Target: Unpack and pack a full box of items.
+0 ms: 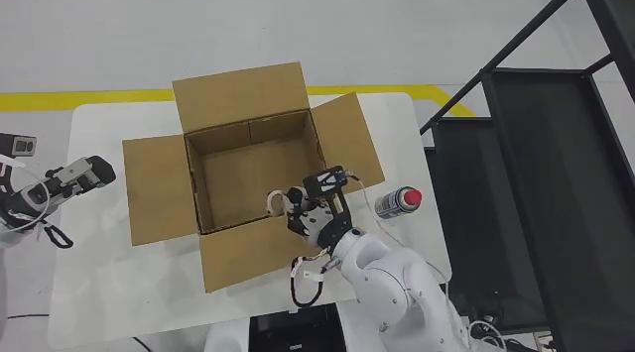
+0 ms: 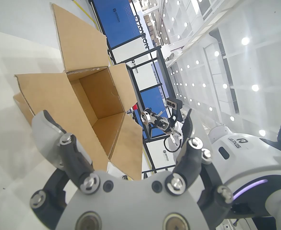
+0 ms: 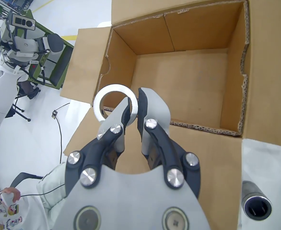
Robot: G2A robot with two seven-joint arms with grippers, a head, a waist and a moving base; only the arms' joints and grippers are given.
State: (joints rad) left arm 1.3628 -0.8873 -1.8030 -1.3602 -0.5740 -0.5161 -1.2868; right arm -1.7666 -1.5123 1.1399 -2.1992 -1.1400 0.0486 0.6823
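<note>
Right gripper (image 3: 133,101) clamped on a metal ring's (image 3: 114,89) rim, held above the near wall of the empty open box (image 3: 178,37), probably for packing; left gripper (image 2: 116,120), fingers apart, hangs off the left flap, likely kept clear.

You have one cardboard box (image 1: 248,178) with four flaps (image 1: 238,94), and one table (image 1: 99,263). Count one silver ring (image 3: 116,88) and one red-capped can (image 1: 397,200). There are two end effectors: the left end effector (image 2: 116,118) and the right end effector (image 3: 133,99).
</note>
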